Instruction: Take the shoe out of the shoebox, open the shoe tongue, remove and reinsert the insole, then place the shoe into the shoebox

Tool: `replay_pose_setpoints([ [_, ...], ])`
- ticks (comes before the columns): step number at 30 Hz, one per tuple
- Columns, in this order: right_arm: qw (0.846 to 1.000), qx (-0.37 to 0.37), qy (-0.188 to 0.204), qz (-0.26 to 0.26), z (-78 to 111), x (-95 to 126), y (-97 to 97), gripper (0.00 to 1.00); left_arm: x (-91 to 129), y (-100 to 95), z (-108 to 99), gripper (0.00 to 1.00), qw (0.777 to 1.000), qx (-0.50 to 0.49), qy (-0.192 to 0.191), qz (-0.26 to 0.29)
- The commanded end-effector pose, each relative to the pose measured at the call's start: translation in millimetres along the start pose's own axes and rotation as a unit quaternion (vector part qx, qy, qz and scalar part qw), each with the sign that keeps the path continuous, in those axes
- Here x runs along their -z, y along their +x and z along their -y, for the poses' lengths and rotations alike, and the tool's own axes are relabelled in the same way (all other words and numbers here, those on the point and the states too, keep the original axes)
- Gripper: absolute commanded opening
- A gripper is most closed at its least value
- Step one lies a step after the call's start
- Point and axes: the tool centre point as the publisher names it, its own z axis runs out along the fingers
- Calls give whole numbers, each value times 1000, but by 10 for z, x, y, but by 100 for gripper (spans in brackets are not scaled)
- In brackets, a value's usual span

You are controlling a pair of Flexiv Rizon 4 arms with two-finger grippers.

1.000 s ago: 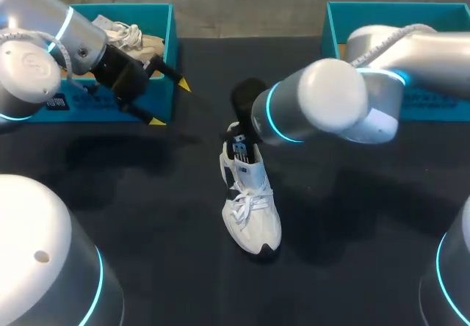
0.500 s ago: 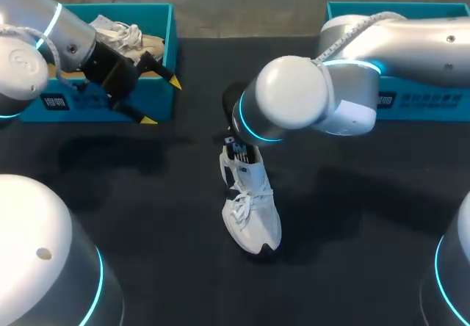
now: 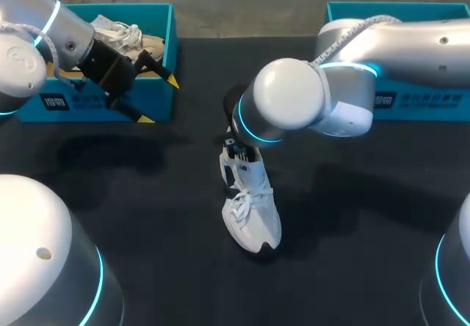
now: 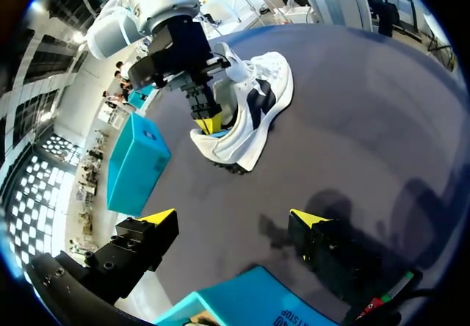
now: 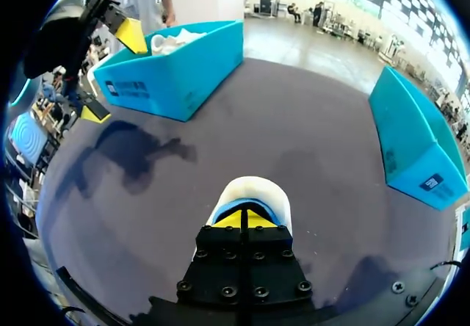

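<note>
While your right gripper is sitting fingers-together inside the shoe at its heel, you are wanting a slow, straight insole pull; your left gripper is hanging open.

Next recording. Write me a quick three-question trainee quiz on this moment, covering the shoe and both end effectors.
1. Multiple choice: the white shoe on the table is
A. upright on its sole
B. lying on its side
C. upside down

2. True or false: the left end effector has its fingers shut.

3. Fill in: the right end effector has its yellow tips down at the shoe's ____ end.

Key: 1 A. 2 False; its fingers stand wide apart, with nothing between them. 3 Heel; the toe points away from that arm.
</note>
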Motion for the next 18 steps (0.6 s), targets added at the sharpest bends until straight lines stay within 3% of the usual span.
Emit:
replay_pose_setpoints([
  [1, 1000, -2, 2, -1, 7, -106, 10, 0, 33, -6, 11, 100, 1000, 1, 4, -4],
  [18, 999, -25, 41, 12, 136, -395, 4, 0, 44, 7, -19, 100, 999, 7, 15, -27],
])
